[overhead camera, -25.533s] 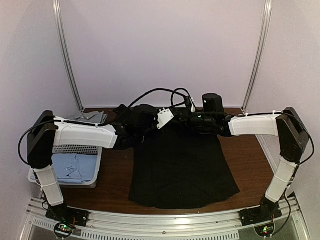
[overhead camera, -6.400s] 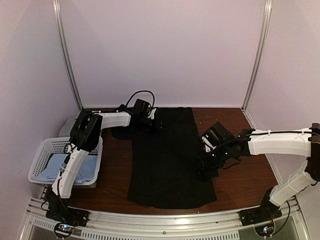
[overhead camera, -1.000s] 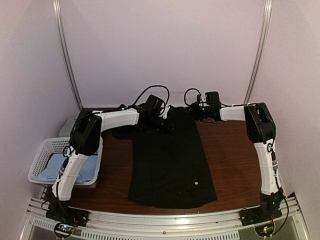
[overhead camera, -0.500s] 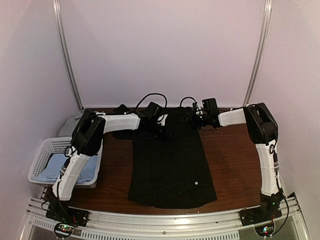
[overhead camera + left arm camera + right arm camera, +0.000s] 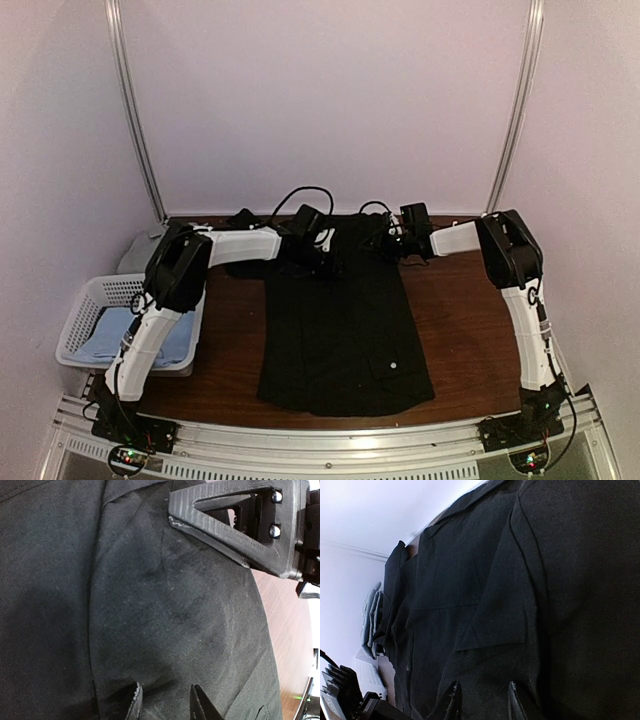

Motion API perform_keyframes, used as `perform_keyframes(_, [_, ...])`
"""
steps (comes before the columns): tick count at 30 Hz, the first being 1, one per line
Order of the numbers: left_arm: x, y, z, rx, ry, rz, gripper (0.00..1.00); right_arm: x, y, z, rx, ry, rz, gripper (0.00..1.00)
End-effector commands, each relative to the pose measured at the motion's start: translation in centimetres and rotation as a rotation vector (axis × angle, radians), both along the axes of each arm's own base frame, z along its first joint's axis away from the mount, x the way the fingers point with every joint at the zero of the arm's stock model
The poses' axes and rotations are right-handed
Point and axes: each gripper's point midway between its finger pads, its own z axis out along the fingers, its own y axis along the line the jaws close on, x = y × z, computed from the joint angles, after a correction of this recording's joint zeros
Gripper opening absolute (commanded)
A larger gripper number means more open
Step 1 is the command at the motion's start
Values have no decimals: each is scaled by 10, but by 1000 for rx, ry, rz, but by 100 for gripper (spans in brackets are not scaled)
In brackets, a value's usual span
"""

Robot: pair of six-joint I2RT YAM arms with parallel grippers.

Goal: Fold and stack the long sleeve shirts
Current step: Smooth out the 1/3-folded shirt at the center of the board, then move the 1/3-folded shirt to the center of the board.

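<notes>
The large black long sleeve shirt (image 5: 340, 330) lies folded in a long narrow strip down the middle of the table, a tiny white mark (image 5: 393, 367) near its front end. My left gripper (image 5: 327, 262) rests on the left side of its far end. My right gripper (image 5: 389, 246) is at the right side of that end. In the left wrist view the jaws of the left gripper (image 5: 167, 705) stand apart over black cloth (image 5: 165, 605). The right gripper (image 5: 482, 700) is also open, low over folded cloth (image 5: 495, 580). A light blue shirt (image 5: 110, 340) lies in the basket.
The white lattice basket (image 5: 82, 300) stands at the left edge of the table. A greyish garment (image 5: 135, 257) lies behind it by the wall. Bare brown table (image 5: 480, 320) shows right of the black shirt. Both arms meet over the shirt's far end.
Both grippers have come a little nearer and lower onto the far end of the black shirt, the right one moving leftward. Their jaws have kept the same width.
</notes>
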Motion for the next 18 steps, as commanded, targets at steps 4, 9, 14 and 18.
perform_keyframes(4, [7,9,-8,46,-3,28,34,4,-8,29,-67,-47,-6,34])
perform_keyframes(9, [16,12,28,25,-57,56,34,-10,-2,67,-81,-108,28,34])
perform_keyframes(14, [22,28,65,-4,-109,94,35,-48,17,70,-53,-106,96,35])
perform_keyframes(18, [26,49,73,-2,-112,129,35,-78,35,58,-8,-77,145,35])
